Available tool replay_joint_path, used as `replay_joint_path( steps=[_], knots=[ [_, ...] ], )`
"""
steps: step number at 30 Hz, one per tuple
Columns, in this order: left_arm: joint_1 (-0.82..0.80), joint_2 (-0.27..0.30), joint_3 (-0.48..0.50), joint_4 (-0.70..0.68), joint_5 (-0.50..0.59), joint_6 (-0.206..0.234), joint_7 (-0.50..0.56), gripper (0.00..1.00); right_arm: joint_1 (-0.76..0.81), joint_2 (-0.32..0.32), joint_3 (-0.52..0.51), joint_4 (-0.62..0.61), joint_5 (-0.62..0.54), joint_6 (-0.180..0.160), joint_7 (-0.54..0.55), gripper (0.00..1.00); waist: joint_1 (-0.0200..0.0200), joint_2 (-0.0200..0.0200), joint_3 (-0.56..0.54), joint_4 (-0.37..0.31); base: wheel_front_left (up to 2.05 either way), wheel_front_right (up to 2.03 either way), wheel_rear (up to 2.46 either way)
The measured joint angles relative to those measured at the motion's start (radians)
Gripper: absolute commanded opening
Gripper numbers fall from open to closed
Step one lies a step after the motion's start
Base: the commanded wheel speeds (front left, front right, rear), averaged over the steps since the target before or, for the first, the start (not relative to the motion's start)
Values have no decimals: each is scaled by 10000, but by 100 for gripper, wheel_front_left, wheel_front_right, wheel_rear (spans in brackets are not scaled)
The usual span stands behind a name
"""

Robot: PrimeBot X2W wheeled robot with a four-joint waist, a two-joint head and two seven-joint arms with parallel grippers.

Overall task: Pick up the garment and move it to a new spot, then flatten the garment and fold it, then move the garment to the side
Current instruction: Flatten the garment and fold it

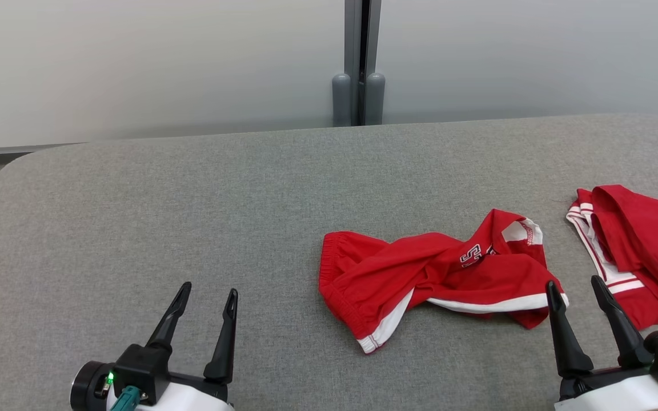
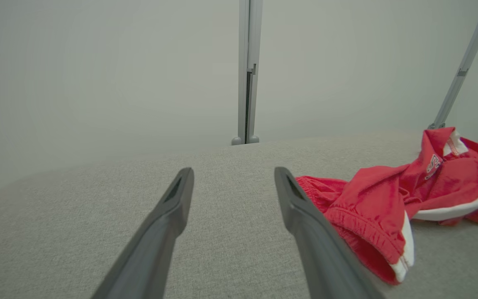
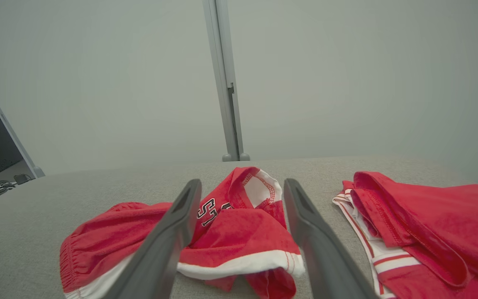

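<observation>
A crumpled red garment [image 1: 437,274] with white trim and white lettering lies on the grey padded table [image 1: 192,200], right of centre. From the left wrist it appears as a red heap [image 2: 388,199] to the right of the fingers. In the right wrist view the garment [image 3: 230,232] lies just beyond the fingertips. My left gripper [image 1: 208,294] hovers open at the lower left, well clear of the cloth. The right gripper [image 1: 576,285] stands open at the garment's near right corner, with nothing between its fingers.
A second red garment with white stripes [image 1: 643,251] lies at the table's right edge, also seen from the right wrist [image 3: 421,224]. A grey post [image 1: 358,63] stands behind the table's far edge against a pale wall. The table's left half is bare fabric.
</observation>
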Motion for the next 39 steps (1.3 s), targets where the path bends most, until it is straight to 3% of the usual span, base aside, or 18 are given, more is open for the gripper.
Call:
replay_joint_path(
  steps=[6, 11, 12, 17, 25, 26, 27, 32, 39],
  knots=[
    [-271, -90, -441, 17, 23, -280, 176, 100, -45, 8, -17, 10, 35, 0, -2, 100, 0, 0, 199, -8, 0, 0, 0],
    [-778, -650, -1511, 564, -128, -1229, 763, 100, -265, 15, 71, -6, 61, 0, -21, 100, 0, 0, 485, -76, 0, 0, 0],
    [-778, -650, -1511, 564, -128, -1229, 763, 100, -265, 15, 71, -6, 61, 0, -21, 100, 0, 0, 485, -76, 0, 0, 0],
    [-1145, -1174, -2433, 1770, -426, -2057, 1498, 100, -518, 2, 207, 0, 121, 0, -42, 100, 0, 0, 826, -297, 0, 0, 0],
    [-2179, -1586, -3064, 3373, -744, -2472, 1436, 100, -820, 54, 261, 109, 209, 0, -215, 100, 0, 0, 1396, -788, 0, 0, 0],
    [-2313, -1609, -3076, 3475, -790, -2512, 1281, 58, -852, 59, 261, 130, 222, 0, -228, 100, 0, 0, 1457, -839, 0, 0, 0],
    [-2468, -1613, -3099, 3565, -777, -2523, 1135, 0, -871, 71, 259, 161, 232, 0, -245, 100, 0, 0, 1506, -888, 0, 0, 0],
    [-2911, -1528, -2986, 3446, -773, -2568, 460, 0, -895, 115, 244, 276, 284, 0, -343, 100, 0, 0, 1628, -980, 0, 0, 0],
    [-3005, -807, -2485, 1501, -788, -2399, 314, 0, -906, 215, 61, 476, 447, 0, -443, 100, 0, 0, 1556, -713, 0, 0, 0]
  ],
)
